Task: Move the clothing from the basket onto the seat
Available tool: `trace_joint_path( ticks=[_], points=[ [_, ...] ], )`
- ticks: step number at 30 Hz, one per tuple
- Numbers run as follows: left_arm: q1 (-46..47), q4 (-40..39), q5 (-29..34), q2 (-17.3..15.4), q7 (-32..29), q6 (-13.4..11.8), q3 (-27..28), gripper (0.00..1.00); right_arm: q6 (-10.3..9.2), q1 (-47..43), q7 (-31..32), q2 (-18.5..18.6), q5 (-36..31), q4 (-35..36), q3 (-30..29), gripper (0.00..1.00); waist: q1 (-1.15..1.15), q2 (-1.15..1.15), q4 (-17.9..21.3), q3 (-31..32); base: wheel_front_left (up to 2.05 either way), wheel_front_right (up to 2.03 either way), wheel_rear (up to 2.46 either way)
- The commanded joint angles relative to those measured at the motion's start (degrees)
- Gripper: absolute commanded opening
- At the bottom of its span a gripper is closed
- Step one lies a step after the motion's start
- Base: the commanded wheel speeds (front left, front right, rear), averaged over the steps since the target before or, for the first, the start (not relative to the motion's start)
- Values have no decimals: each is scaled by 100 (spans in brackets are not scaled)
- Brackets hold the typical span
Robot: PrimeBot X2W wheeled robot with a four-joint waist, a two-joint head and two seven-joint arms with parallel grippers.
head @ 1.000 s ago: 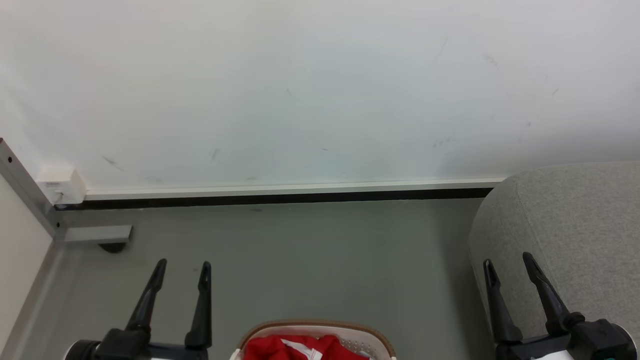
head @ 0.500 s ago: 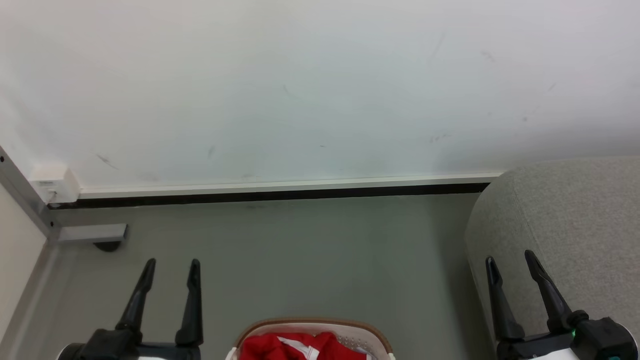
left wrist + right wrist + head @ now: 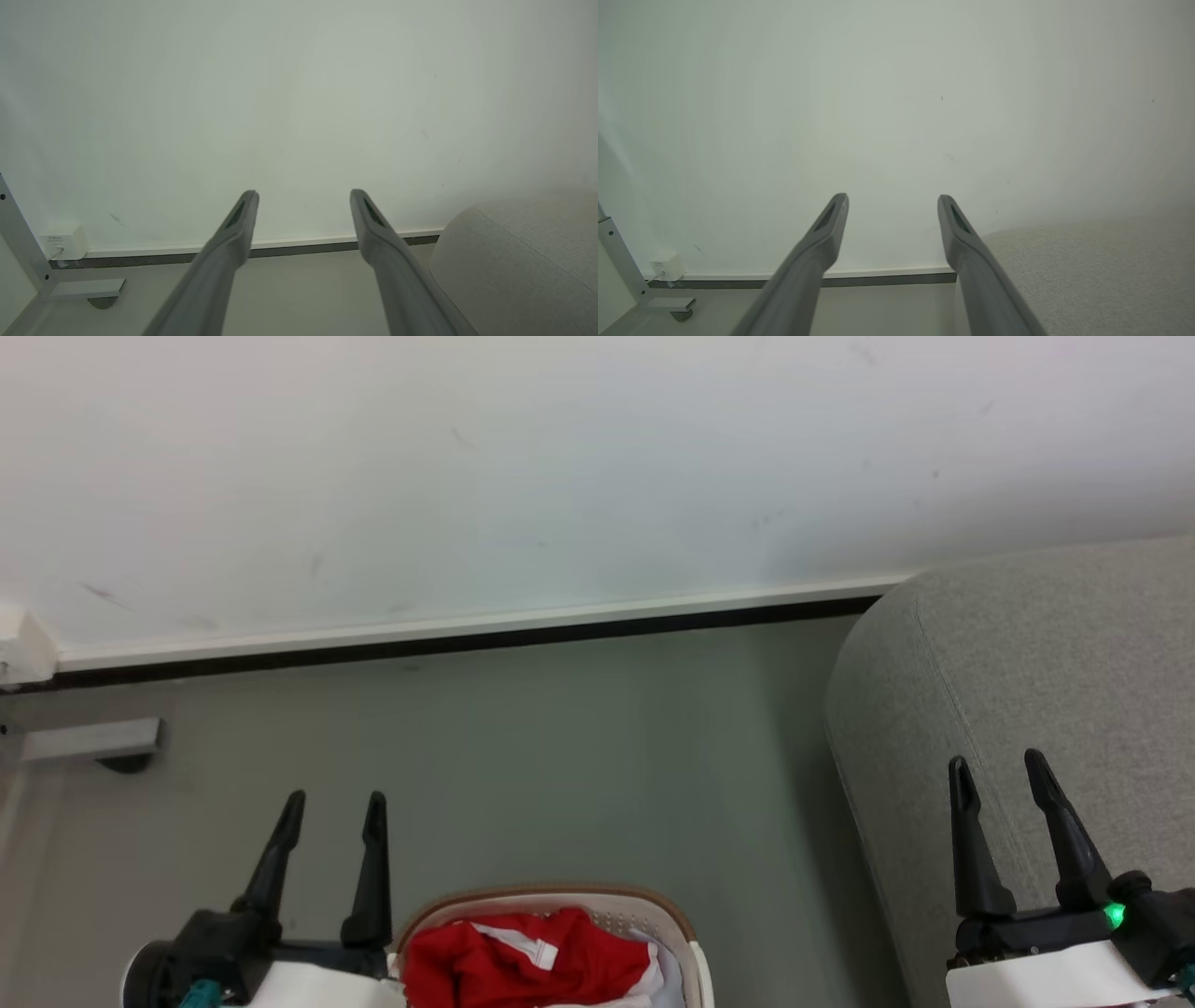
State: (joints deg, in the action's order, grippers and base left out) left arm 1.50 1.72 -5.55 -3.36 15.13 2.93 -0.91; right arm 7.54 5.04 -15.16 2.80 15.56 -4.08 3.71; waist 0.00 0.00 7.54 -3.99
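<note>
**Laundry all in the basket, head camera just dipped for a better look**

So the clothing (image 3: pixel 523 961) is sitting in the basket (image 3: pixel 551 894) at the bottom middle of the head view. There's a crumpled red jersey with a white trim strip on top, plus a bit of plain white cloth poking out on the right. Nothing's on the seat (image 3: pixel 1046 663) yet, at least on the part I can see.

What changed over the last second: the whole picture slid, wall marks and skirting board (image 3: pixel 467 633) included, so that's the camera moving, not the stuff. End result is more of the basket and more of the seat in frame. I'd read it as lining up for the first grab, with the task basically at zero.

Both grippers are spread wide with nothing between the fingers. The left gripper (image 3: pixel 336 798) hangs just left of the basket, and the right gripper (image 3: pixel 999 761) sits in front of the seat's rounded corner.

Textures: the basket is cream plastic, oval, with a brown rim and little holes in the wall. The seat is grey woven upholstery with a seam and soft rounded edges. The floor (image 3: pixel 560 756) is smooth grey-green and the wall (image 3: pixel 560 476) is scuffed white
</note>
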Motion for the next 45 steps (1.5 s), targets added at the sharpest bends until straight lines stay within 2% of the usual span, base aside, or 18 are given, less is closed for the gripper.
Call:
trace_joint_path(
  ticks=[1,10,18,27,38,45],
  points=[
    [182,111,-17,-15,3,26,-13,100,-10,146,1,17,8,52,-11,100,0,0,190,-359,0,0,0],
    [1010,1145,51,-256,-37,305,-400,100,-10,599,1,17,40,282,-98,100,0,0,477,-1320,0,0,0],
    [1689,2378,-265,-559,-690,449,-945,100,-10,909,1,15,137,391,-193,100,0,0,751,-1884,0,0,0],
    [2449,3555,-535,-875,-973,453,-1585,100,-10,1226,1,14,474,528,-132,100,0,0,1050,-2540,0,0,0],
    [3530,4864,-308,-1200,-1317,454,-2422,100,-10,1671,1,11,815,766,-153,100,0,0,1439,-3463,0,0,0],
    [4038,5568,-147,-1279,-1715,215,-2568,100,-10,1713,1,12,1097,770,-93,100,0,0,1655,-3823,0,0,0]
  ],
)
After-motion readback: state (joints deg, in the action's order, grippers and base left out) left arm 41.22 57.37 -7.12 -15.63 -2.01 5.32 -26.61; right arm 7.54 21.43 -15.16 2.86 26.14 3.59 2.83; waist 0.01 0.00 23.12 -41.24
